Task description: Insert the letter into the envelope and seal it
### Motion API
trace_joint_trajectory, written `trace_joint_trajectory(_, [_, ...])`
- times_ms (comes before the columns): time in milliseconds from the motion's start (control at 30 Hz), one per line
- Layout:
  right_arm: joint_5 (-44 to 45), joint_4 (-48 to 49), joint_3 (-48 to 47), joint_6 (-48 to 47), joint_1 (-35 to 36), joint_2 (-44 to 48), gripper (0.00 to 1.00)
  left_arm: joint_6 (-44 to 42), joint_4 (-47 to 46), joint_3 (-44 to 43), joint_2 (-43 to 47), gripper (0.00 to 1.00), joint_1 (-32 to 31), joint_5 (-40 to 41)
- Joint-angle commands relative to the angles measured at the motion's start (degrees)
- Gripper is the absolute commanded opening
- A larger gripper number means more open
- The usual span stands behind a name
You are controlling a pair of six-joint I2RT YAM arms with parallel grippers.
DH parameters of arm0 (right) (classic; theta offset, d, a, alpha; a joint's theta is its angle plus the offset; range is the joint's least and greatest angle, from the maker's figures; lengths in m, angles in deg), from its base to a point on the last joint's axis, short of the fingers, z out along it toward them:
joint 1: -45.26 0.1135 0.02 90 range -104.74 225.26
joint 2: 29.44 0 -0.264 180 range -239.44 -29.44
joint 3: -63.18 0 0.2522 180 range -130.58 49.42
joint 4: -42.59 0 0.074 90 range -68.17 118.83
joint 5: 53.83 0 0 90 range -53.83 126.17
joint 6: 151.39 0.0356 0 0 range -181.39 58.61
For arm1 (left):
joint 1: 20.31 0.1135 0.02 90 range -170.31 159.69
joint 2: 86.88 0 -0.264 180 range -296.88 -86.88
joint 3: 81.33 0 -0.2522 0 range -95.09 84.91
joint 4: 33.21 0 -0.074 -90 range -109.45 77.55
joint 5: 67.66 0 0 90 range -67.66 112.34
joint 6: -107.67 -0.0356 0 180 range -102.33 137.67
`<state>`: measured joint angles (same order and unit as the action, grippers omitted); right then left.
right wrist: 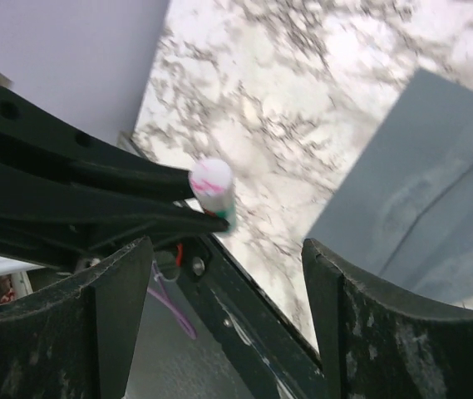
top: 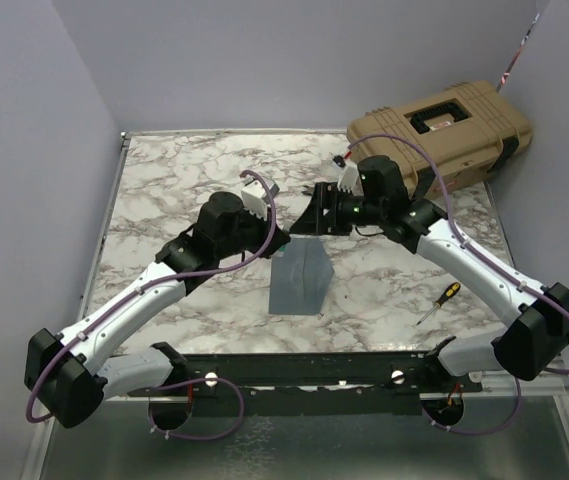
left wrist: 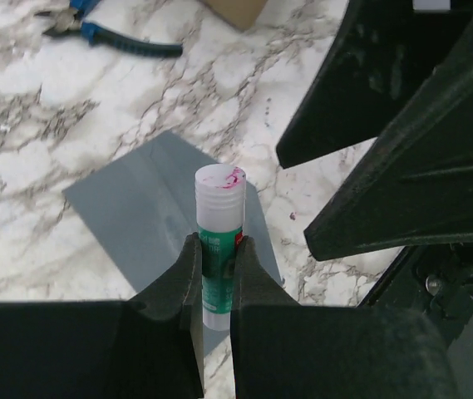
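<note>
Envelope, slate grey-blue, is lying on the marble table near its middle, just on the near side of both claws, with a fold line showing across its face; whether its flap is sealed cannot be told. The left gripper is pinching a glue stick by its green-labelled body, its fingers pressing on either side and the white end, smeared with pink, sticking out beyond the tips; the stick is hanging above the envelope's far part. The right gripper is standing spread wide, nothing between its fingers, facing the glue stick's white end from just to the right; from its own camera the stick is showing between the left claw's dark fingers. Blue-handled pliers are lying on the marble well to the far side; a screwdriver is resting near the right arm; a tan hard case is sitting at the far right corner.
</note>
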<state>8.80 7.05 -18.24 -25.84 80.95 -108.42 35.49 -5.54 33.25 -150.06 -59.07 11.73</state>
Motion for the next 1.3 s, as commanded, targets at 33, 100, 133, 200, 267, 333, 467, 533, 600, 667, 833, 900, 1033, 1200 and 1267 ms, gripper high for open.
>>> trace_joint_trajectory(33, [-1.0,-3.5,-6.9,0.7,0.4,-0.1,0.76,-8.5,-3.4,-4.1,-2.3,0.0,0.0,-9.9])
trace_joint_trajectory(100, [-0.7,-5.2,-8.8,0.5,0.4,-1.6,0.71,-9.3,-3.6,-4.9,-2.6,0.0,-0.1,-10.5])
trace_joint_trajectory(133, [-0.6,-6.2,-9.6,0.3,0.4,-2.3,0.69,-9.7,-3.7,-5.1,-2.8,0.0,-0.1,-10.5])
trace_joint_trajectory(200, [-0.7,-7.5,-10.6,-0.2,0.4,-3.4,0.62,-10.1,-3.8,-5.3,-2.9,0.0,0.0,-9.6])
trace_joint_trajectory(267, [-0.8,-8.1,-10.7,-0.4,0.4,-4.0,0.58,-10.3,-4.0,-5.4,-2.8,0.0,0.0,-9.3])
trace_joint_trajectory(333, [-1.3,-8.0,-10.5,-0.6,0.3,-4.4,0.54,-10.4,-4.2,-5.3,-2.6,0.0,0.0,-9.2])
trace_joint_trajectory(467, [-2.6,-8.3,-10.8,-1.6,0.3,-5.3,0.48,-10.3,-4.6,-5.2,-2.6,0.0,-0.1,-9.8])
trace_joint_trajectory(533, [-3.2,-8.2,-10.7,-1.8,0.4,-5.6,0.48,-10.0,-4.8,-5.1,-2.6,0.0,-0.1,-10.3])
trace_joint_trajectory(600, [-3.4,-7.4,-10.2,-1.7,0.4,-5.5,0.47,-9.9,-5.0,-5.0,-2.6,0.0,0.0,-11.2])
trace_joint_trajectory(667, [-3.8,-6.7,-10.0,-1.6,0.4,-5.7,0.43,-10.0,-5.0,-4.9,-2.5,0.0,-0.1,-12.6])
trace_joint_trajectory(833, [-5.2,-5.9,-9.9,-0.6,0.3,-5.3,0.05,-8.6,-5.2,-4.8,-1.9,0.0,0.0,-11.0])
trace_joint_trajectory(900, [-5.1,-5.7,-9.4,0.0,0.3,-4.4,0.0,-7.0,-5.0,-4.9,-1.9,0.02,0.0,-9.0])
trace_joint_trajectory(1033, [-7.4,-4.0,-8.1,1.3,-0.7,-2.3,0.0,-4.5,-3.7,-5.2,-2.7,0.58,0.2,-7.8])
trace_joint_trajectory(1200, [-9.7,-2.7,-7.4,2.7,-1.4,-0.8,0.0,-4.2,-3.2,-5.0,-4.2,0.54,0.1,-11.7])
trace_joint_trajectory(1267, [-10.0,-2.8,-7.4,3.0,-1.6,-0.6,0.0,-4.7,-3.2,-5.0,-4.6,0.34,0.1,-13.1])
